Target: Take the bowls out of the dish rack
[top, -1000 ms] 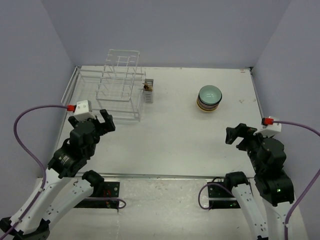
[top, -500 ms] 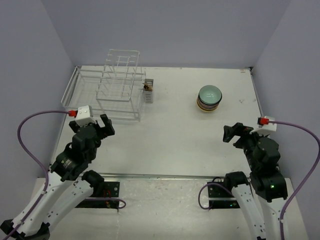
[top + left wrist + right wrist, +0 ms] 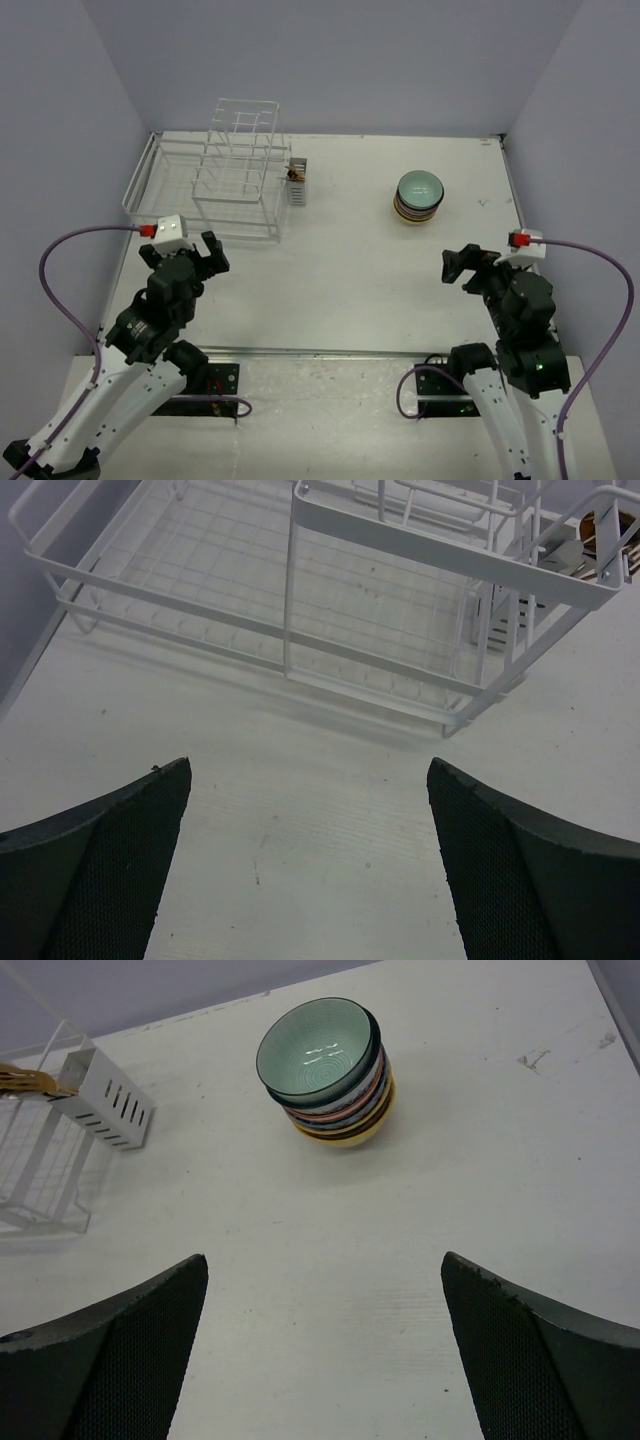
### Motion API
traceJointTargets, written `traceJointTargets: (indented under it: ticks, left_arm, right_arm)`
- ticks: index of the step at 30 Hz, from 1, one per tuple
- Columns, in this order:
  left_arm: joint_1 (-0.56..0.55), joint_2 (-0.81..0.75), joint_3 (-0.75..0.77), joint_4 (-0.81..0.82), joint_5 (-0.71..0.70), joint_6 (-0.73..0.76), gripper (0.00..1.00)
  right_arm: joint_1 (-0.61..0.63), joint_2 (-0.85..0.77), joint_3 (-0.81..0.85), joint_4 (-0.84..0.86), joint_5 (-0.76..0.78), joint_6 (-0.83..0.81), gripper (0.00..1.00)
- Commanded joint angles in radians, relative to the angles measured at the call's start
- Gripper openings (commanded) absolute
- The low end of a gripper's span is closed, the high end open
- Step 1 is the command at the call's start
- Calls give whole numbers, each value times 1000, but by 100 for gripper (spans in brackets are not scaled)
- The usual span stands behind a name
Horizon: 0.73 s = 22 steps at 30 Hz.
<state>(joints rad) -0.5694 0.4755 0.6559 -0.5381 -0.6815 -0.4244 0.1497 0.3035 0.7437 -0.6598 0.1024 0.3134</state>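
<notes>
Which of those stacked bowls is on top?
The pale green bowl with the dark rim. It alone shows its inside; the others beneath show only their edges.

Bright, even light, soft faint shadows (beside the bowls [image 3: 320, 1060]), sharp focus throughout

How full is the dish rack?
Empty of bowls: the dish rack shows bare wires, and the bowls sit stacked on the table.

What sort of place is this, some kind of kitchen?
Likely a robot test bench, not a real kitchen: a white table boxed in by plain walls, two robot arms at its edge, a dish rack and a stack of bowls.
</notes>
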Motion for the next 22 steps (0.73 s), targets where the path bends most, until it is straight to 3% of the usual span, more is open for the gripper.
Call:
traceJointTargets:
  ticks: [1,22]
  left_arm:
    - [8,-14,-7,53,-29,22,100]
    - [71,-49,-19,79,-27,45,100]
  right_arm:
    - [-1,17,9,49,-10,7,99]
    - [-1,17,-17,77,-38,-16,99]
